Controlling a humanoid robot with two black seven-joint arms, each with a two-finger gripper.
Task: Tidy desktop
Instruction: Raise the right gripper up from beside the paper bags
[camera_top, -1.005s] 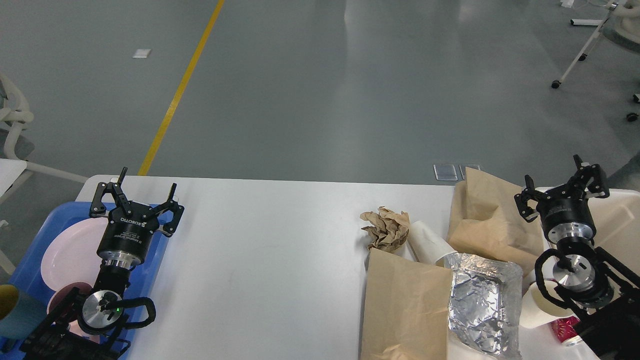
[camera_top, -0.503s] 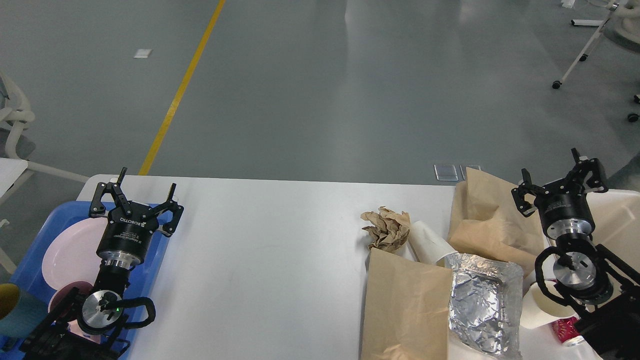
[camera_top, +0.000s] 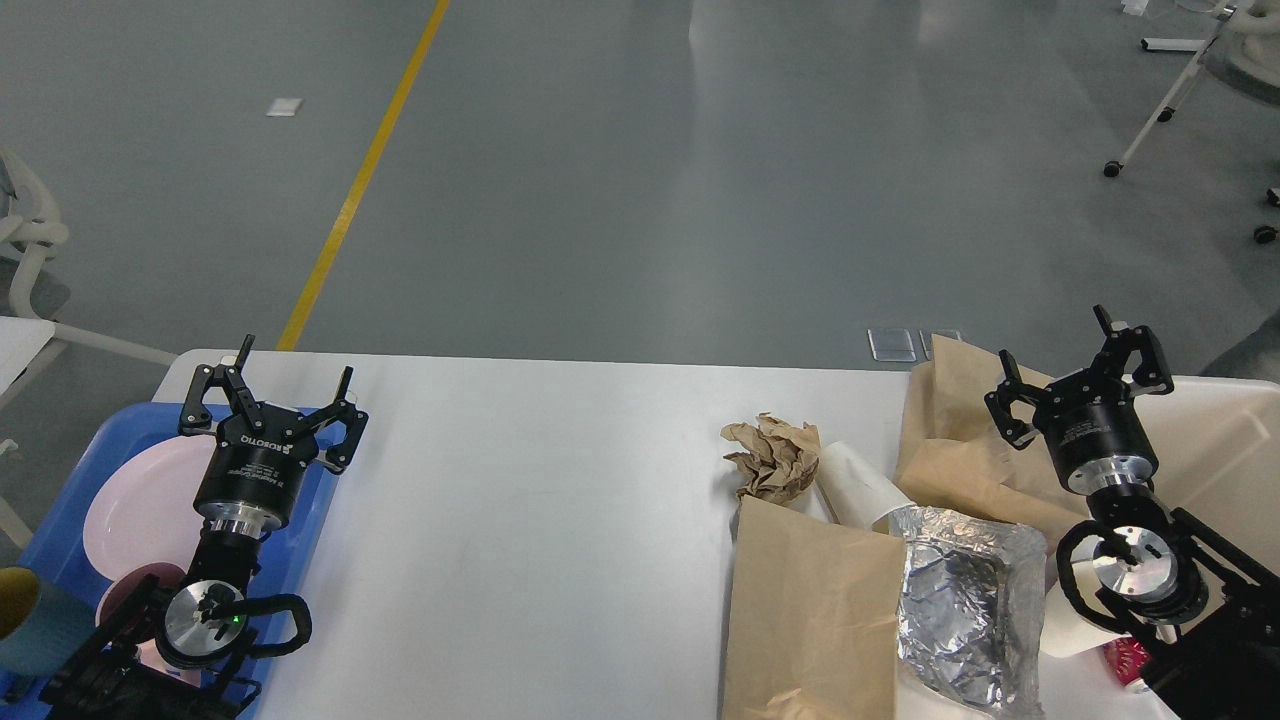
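The white desktop (camera_top: 530, 480) fills the lower part of the head view. At its right lie a crumpled brown paper ball (camera_top: 772, 455), a tipped white paper cup (camera_top: 860, 485), a flat brown paper bag (camera_top: 810, 610), a silver foil bag (camera_top: 965, 600) and a second brown bag (camera_top: 965, 440). My right gripper (camera_top: 1052, 340) is open with nothing between its fingers, hovering over the far brown bag. My left gripper (camera_top: 293, 365) is open and empty above the blue tray's inner edge.
A blue tray (camera_top: 65, 500) at the left holds a pink plate (camera_top: 135, 500), a pink cup (camera_top: 125, 600) and a teal cup (camera_top: 40, 625). A beige bin (camera_top: 1235, 440) stands at the right. Another white cup (camera_top: 1065, 620) and a red can (camera_top: 1125, 660) lie under my right arm.
My right gripper has moved left and slightly nearer, from over the beige bin's edge to over the far brown bag. The left arm has not moved.
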